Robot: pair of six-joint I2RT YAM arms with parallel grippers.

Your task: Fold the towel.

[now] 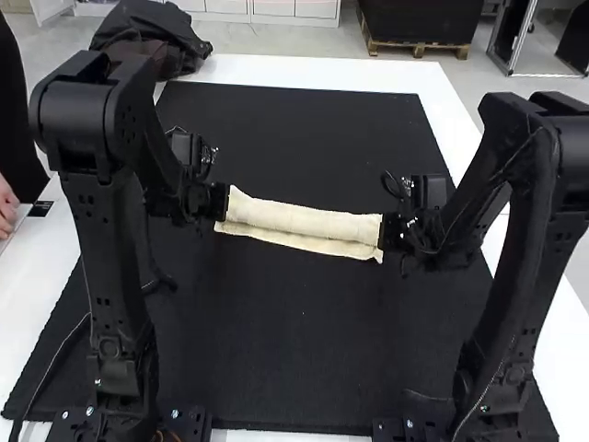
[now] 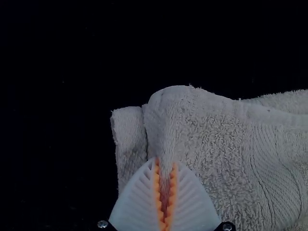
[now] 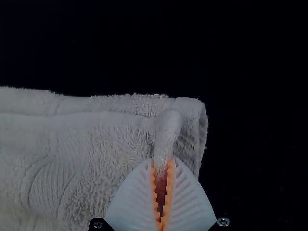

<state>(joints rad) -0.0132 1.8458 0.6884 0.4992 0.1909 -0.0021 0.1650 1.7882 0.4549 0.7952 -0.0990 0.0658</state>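
Counted from the high view: one white table, visible past the mat's edges at nine, twelve and three o'clock. On it, one black mat, stretching from the towel toward twelve and, more widely, toward six, with both edges well apart from the cloth. Two arms, left at nine and right at three. One dark cloth bundle at eleven, on the table's edge. One cream towel, across the mat's middle, folded into a narrow strip, with layers showing along the six o'clock side. Two grippers, one at each short end: left gripper at nine, right gripper at three. In the wrist views, both clamped, ribbed white fingers drawn together at the tips, each pair pinching a raised fold of towel near its end, orange pads slightly parted behind the tips.
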